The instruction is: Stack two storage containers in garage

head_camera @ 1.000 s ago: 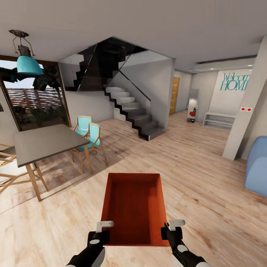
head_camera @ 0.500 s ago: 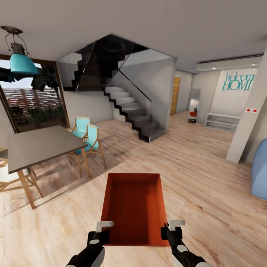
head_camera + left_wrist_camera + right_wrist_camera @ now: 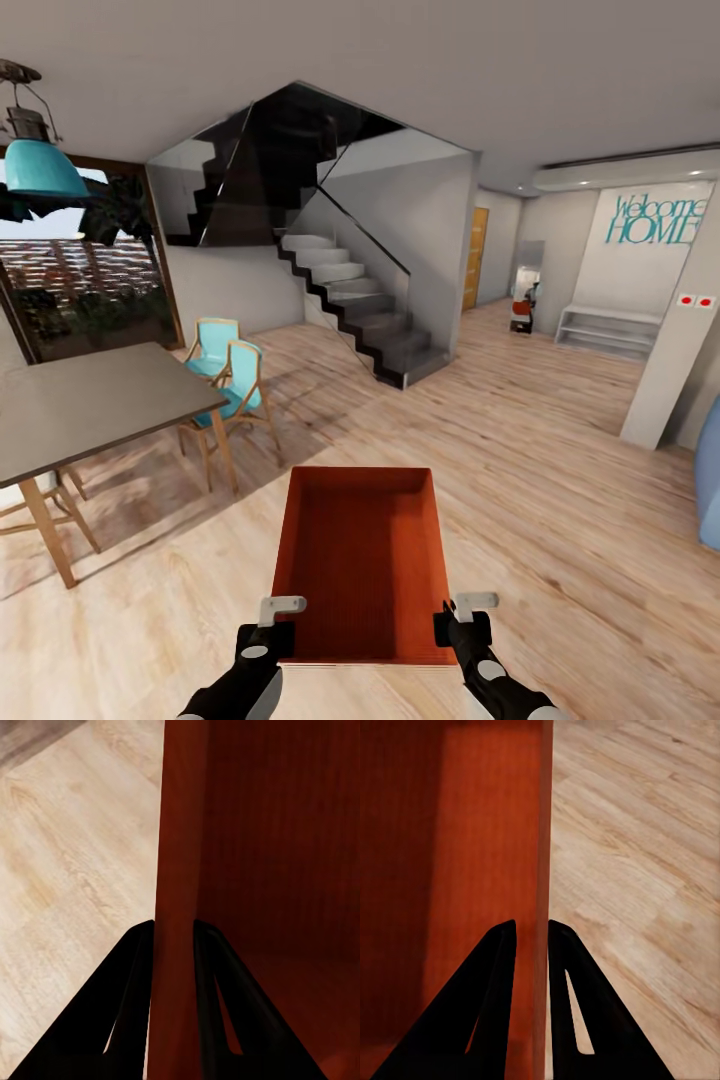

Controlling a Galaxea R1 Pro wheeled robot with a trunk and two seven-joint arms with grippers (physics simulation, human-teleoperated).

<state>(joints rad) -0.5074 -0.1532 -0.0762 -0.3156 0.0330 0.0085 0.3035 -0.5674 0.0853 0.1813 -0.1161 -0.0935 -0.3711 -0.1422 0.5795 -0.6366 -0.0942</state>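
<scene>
A grey dining table (image 3: 90,405) with turquoise chairs (image 3: 232,365) stands at the left over the light wood plank floor (image 3: 560,480). The left gripper (image 3: 277,622) pinches the left wall of the orange-red storage container (image 3: 362,560), held low ahead of the robot. The right gripper (image 3: 463,619) clamps its right wall. A dark staircase (image 3: 350,300) rises beyond.
</scene>
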